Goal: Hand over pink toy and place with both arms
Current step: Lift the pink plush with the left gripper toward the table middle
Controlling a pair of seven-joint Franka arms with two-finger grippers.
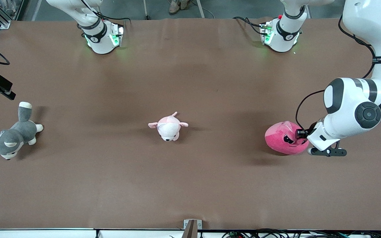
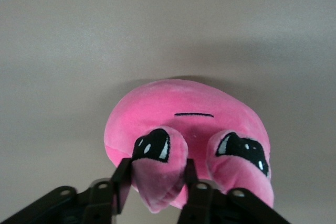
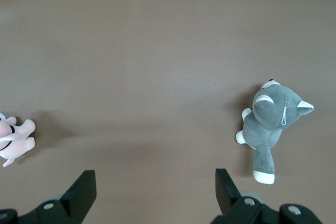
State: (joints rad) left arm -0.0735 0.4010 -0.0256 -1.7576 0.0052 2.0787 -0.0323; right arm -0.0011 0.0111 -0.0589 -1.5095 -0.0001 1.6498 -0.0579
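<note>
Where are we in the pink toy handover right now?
Early stage. Done: the left end effector has reached the pink toy at the left arm's end of the table. In hand: its fingers pinch one of the toy's flaps; the toy sits on the table, not yet lifted. Left: lift, pass to the right end effector, which waits open above the grey dog plush, then place.

A grey-and-white plush dog (image 1: 10,137) and a pale pink-and-white plush animal (image 1: 168,127) lie well apart on a brown counter (image 1: 190,185).
</note>
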